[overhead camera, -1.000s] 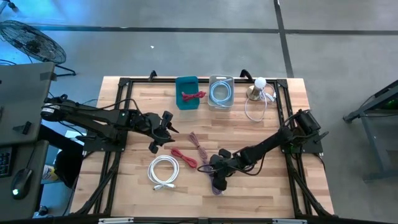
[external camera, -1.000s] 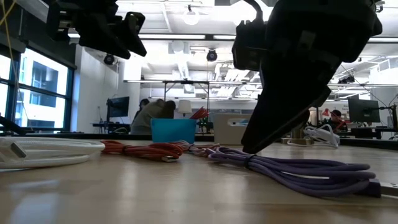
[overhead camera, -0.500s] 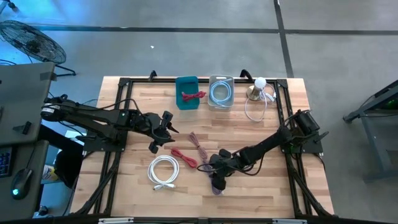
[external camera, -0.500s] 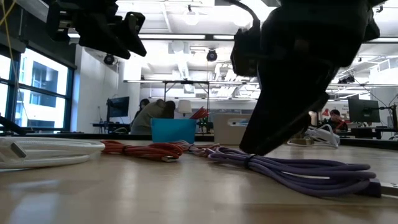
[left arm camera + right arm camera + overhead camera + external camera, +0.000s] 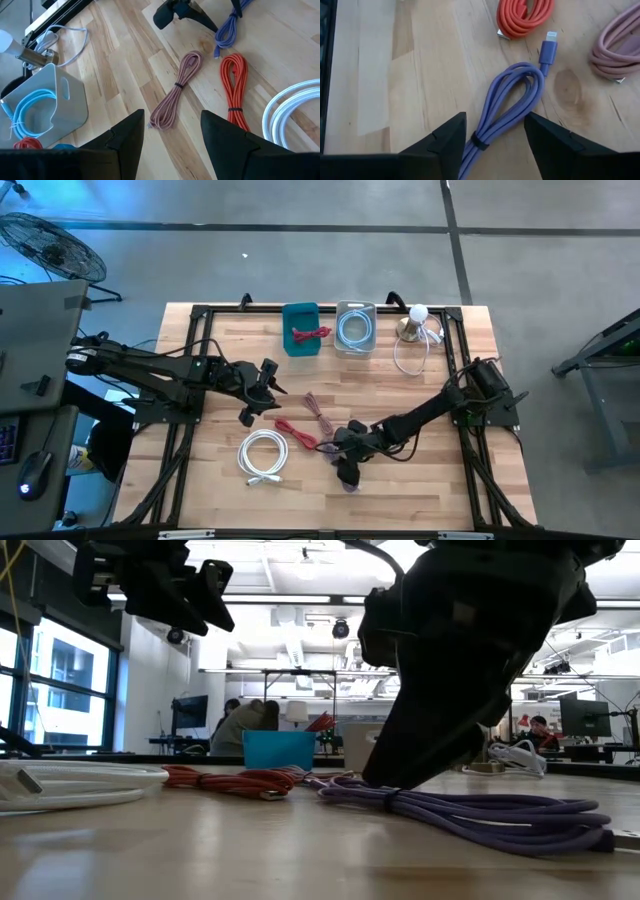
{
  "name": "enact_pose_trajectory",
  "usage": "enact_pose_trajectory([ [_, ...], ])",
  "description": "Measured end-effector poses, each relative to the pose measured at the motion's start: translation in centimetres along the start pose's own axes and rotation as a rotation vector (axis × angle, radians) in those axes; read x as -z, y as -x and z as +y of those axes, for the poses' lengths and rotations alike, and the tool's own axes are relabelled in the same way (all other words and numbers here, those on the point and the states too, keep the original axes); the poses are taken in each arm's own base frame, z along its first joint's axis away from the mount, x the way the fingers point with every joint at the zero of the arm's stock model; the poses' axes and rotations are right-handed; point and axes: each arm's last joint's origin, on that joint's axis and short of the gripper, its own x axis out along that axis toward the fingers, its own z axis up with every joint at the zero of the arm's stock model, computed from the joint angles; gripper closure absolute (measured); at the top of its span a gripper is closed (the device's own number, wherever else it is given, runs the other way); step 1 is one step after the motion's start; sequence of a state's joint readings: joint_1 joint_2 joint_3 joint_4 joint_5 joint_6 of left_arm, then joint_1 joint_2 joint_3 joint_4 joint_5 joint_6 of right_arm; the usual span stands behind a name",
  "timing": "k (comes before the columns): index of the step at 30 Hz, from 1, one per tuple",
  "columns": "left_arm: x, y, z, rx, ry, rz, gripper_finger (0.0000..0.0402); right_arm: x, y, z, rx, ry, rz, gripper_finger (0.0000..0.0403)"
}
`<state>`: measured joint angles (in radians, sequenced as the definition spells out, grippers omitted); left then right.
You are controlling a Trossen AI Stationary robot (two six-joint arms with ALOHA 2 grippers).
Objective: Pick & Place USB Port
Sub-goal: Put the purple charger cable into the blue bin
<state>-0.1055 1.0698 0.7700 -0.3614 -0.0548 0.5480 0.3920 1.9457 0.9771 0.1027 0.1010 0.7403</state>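
Shifted slightly left: right gripper (image 5: 347,471), jaws wide, straddling purple cable (image 5: 507,107) on table (image 5: 440,490); left gripper (image 5: 262,392) open, hovering.

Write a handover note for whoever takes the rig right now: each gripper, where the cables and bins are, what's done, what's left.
Right gripper: open, down at the table, fingers either side of the purple cable; not gripped yet.
Left gripper: open, empty, waiting above the table's left half.
Loose on the table: pink cable, red cable, white cable, the purple one.
Teal bin at the far edge holds a red cable; grey bin beside it holds a light blue one.
Done: those two binned.
Left: close on the purple cable and bin it, then likely the other three.
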Motion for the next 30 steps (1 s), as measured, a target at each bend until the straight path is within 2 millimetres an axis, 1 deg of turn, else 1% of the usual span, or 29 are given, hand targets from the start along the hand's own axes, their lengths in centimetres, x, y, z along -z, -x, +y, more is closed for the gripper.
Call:
enact_pose_trajectory([
  [4,0.0,0.01,0.0,0.0,0.0,-0.001,0.0212,0.06,-0.02,-0.06,0.007,0.001,0.002,0.0233],
  [7,0.0,0.0,0.0,0.0,0.0,0.0,0.0212,0.1,-0.04,-0.11,0.013,0.008,0.003,0.0267],
  [10,0.0,0.01,0.0,0.001,0.003,-0.001,0.0212,0.15,-0.08,-0.19,0.018,0.022,0.005,0.0315],
  [13,-0.01,0.0,0.0,0.001,0.003,-0.001,0.0212,0.2,-0.13,-0.18,0.01,0.029,0.015,0.0377],
  [14,0.0,0.0,0.0,0.001,0.003,-0.001,0.0212,0.24,-0.13,-0.2,0.012,0.041,0.019,0.0388],
  [23,-0.04,0.0,-0.04,0.016,0.004,-0.011,0.0212,0.35,-0.12,-0.28,0.034,0.05,0.014,0.04],
  [30,-0.07,0.0,-0.06,0.023,0.012,-0.017,0.0212,0.04,0.05,-0.05,0.044,0.098,-0.043,0.0402],
])
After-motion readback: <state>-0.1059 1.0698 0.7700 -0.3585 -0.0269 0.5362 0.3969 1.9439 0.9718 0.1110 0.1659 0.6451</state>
